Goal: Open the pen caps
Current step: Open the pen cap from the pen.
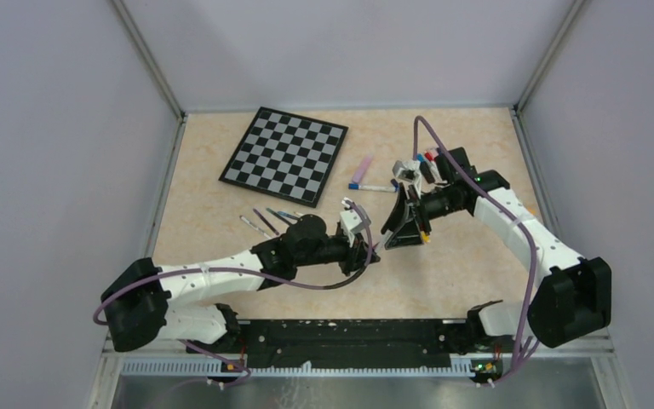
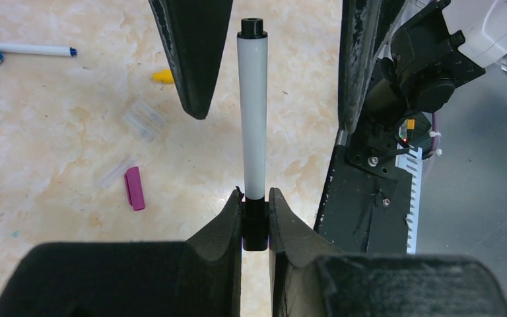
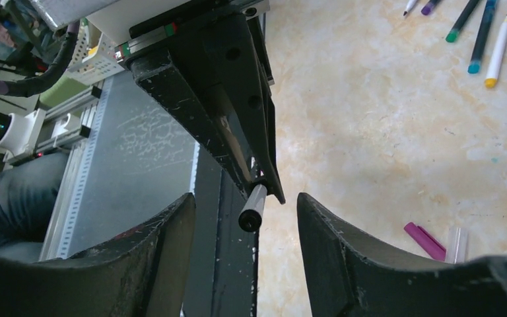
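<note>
Pale marbled surface [image 1: 204, 213] fills the walled cell, with a chessboard [image 1: 285, 155] lying toward its far left. Just off that board's near corner lie a few loose pens [image 1: 266, 221]. Next come the left fingers [image 2: 231, 214], clamped together on one black end of a white pen [image 2: 253, 119]. They hold it in the air over the middle of the surface, pointing toward the other arm. The right fingers [image 3: 313, 224] stand apart on either side of the pen's far black tip, touching nothing. Farther right and back, more pens [image 1: 426, 162] with coloured ends sit in a cluster.

Which black end is the cap cannot be told. The likely trouble is the hold: the left fingers pinch only a short length of the pen. An off-centre squeeze from the right could lever the pen askew. A hard pull could also drag the whole pen free instead of parting the cap, dropping it onto the surface.
</note>
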